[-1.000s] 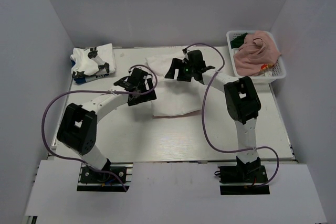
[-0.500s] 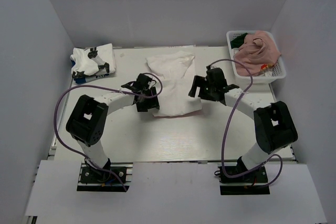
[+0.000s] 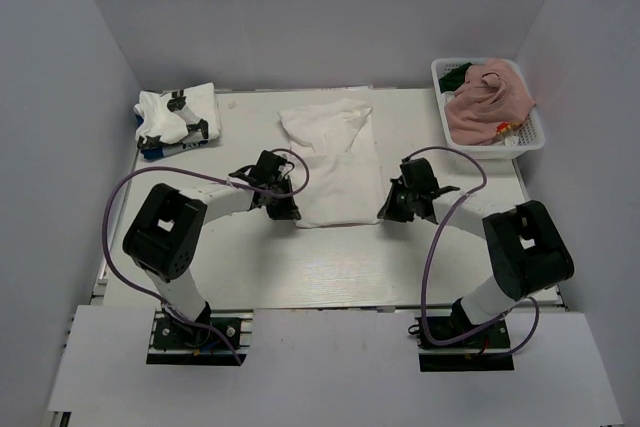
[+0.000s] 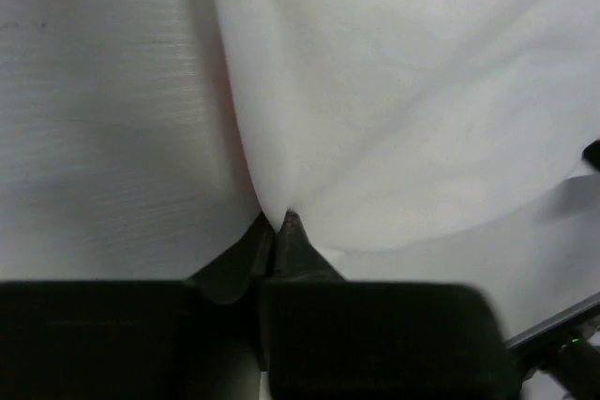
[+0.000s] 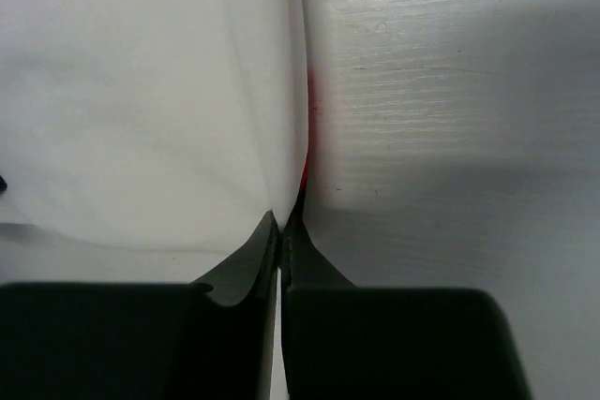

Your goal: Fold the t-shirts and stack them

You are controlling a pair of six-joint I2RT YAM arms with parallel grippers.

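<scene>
The white t-shirt (image 3: pixel 335 162) lay in the middle of the table (image 3: pixel 250 267), folded into a long panel running away from me, its far end rumpled and its near hem straight. I held it at both near corners. My left gripper (image 3: pixel 283 209) was clamped on the near left corner; in the left wrist view my fingers (image 4: pixel 302 248) met tip to tip with the cloth's edge drawn to a point between them. My right gripper (image 3: pixel 391 210) was pinched shut on the near right corner, where a thin line of red showed along the fold just beyond my fingertips (image 5: pixel 251 259).

Both wrists sat low over the tabletop, tipped down toward the hem. My left arm rose from its base, bent at the elbow on the left and reached rightward to the shirt. My right arm mirrored it, its elbow out to the right and its forearm coming in leftward. A purple cable (image 3: pixel 115 217) looped beside each arm.

A folded pile of t-shirts (image 3: pixel 178 117), white with black print, rested in the far left corner, well apart from my left gripper. In the far right corner stood the white lattice basket (image 3: pixel 530 143), holding a crumpled pink t-shirt (image 3: pixel 490 102) with a dark green t-shirt (image 3: pixel 458 75) behind it.
</scene>
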